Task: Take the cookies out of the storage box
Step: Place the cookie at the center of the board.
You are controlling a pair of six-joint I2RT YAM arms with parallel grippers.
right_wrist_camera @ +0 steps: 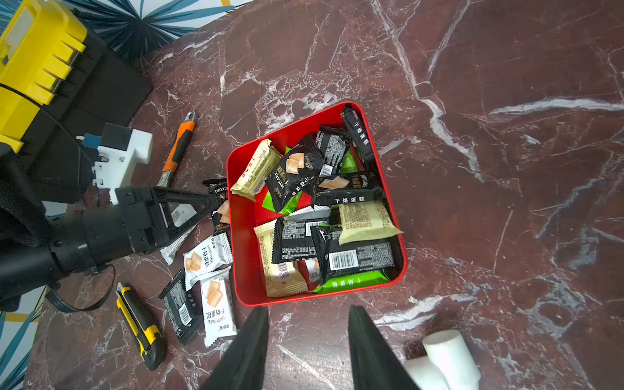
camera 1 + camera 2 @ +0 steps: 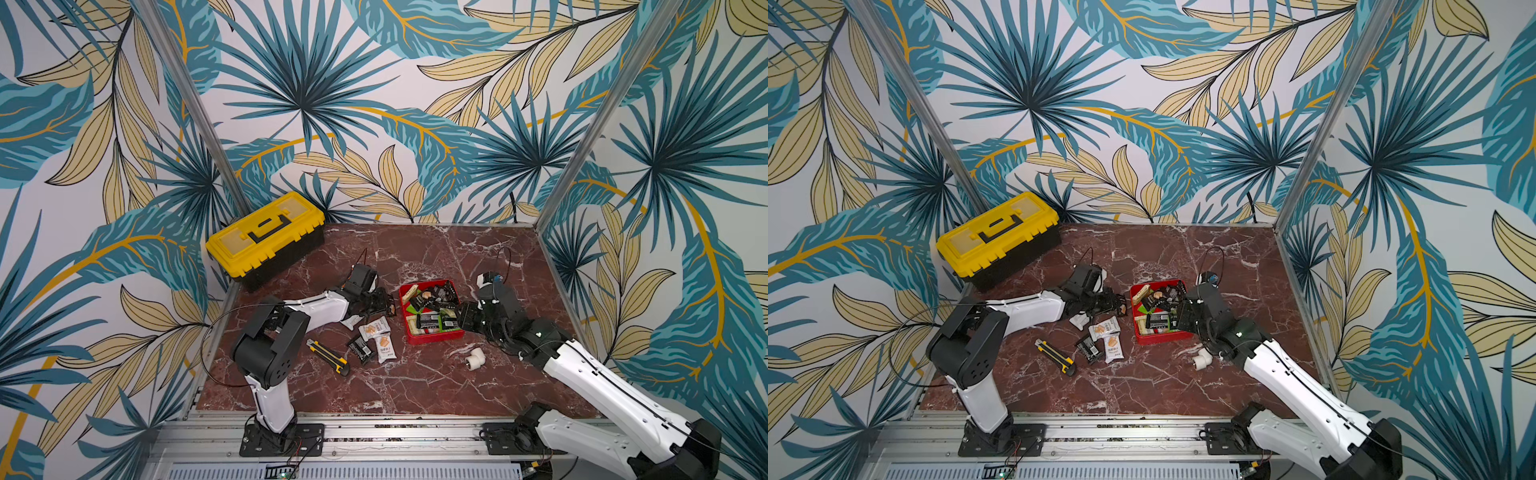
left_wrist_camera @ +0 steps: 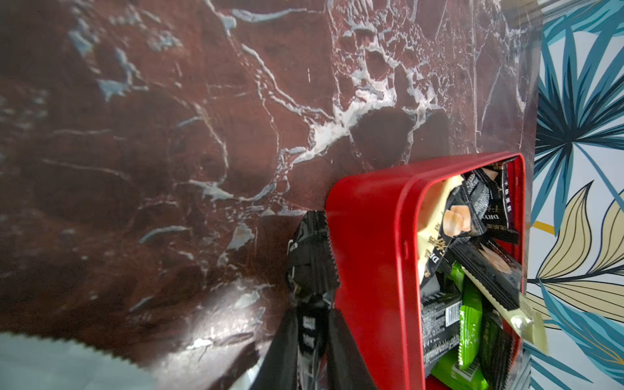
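I work in a staged robot test cell, not a lived-in room. Leaf-print wall panels (image 2: pixel 374 104) close in three sides, joined by bare aluminium posts (image 2: pixel 195 108), around a marble-patterned table (image 2: pixel 415 382). My left arm (image 2: pixel 270 399) and right arm (image 2: pixel 602 386) are bolted through black plates (image 2: pixel 311 440) onto a slotted aluminium rail (image 2: pixel 395 428), with loose wires (image 2: pixel 299 455) exposed below.

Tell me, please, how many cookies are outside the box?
5: two white, one black, one silvery left of the box; one black in the left gripper. More may be hidden.
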